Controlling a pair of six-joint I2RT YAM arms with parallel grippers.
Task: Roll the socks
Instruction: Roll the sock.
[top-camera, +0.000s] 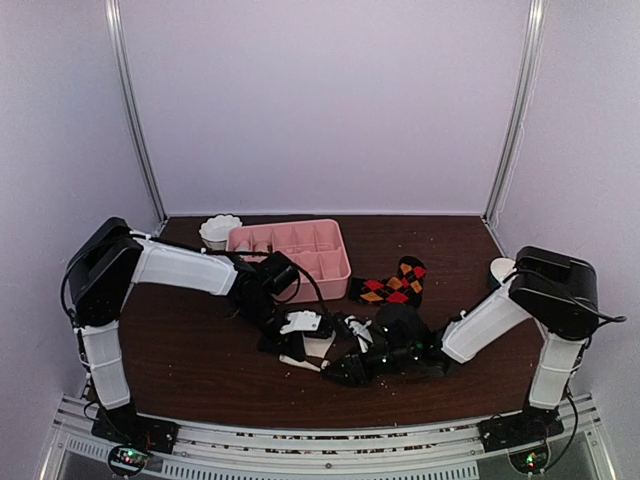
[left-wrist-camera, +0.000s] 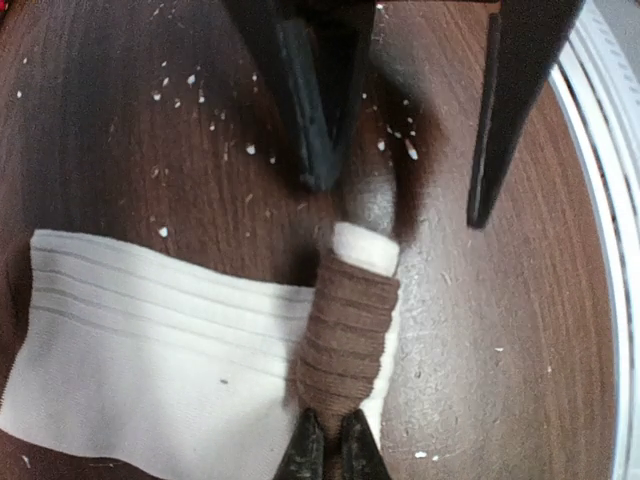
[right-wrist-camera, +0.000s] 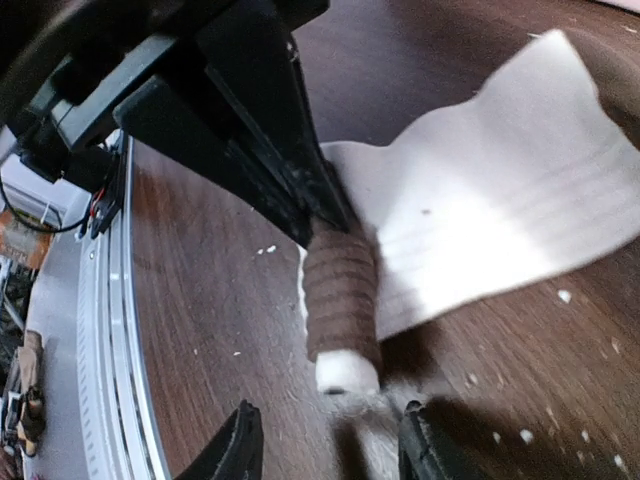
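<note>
Cream-white sock (left-wrist-camera: 150, 340) lies flat on the wooden table (left-wrist-camera: 120, 120), its brown end rolled up; the left gripper (left-wrist-camera: 325, 445) pinches that roll (fingers closed on it), while the right gripper (right-wrist-camera: 330, 445) has its fingers apart just past the roll's white tip

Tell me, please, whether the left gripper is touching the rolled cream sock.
Touching. The left wrist view shows the left gripper, jaws shut, pinching the brown rolled end of the cream sock.

Left pincer (left-wrist-camera: 330, 445) tight — right pincer (right-wrist-camera: 330, 440) agape.
</note>
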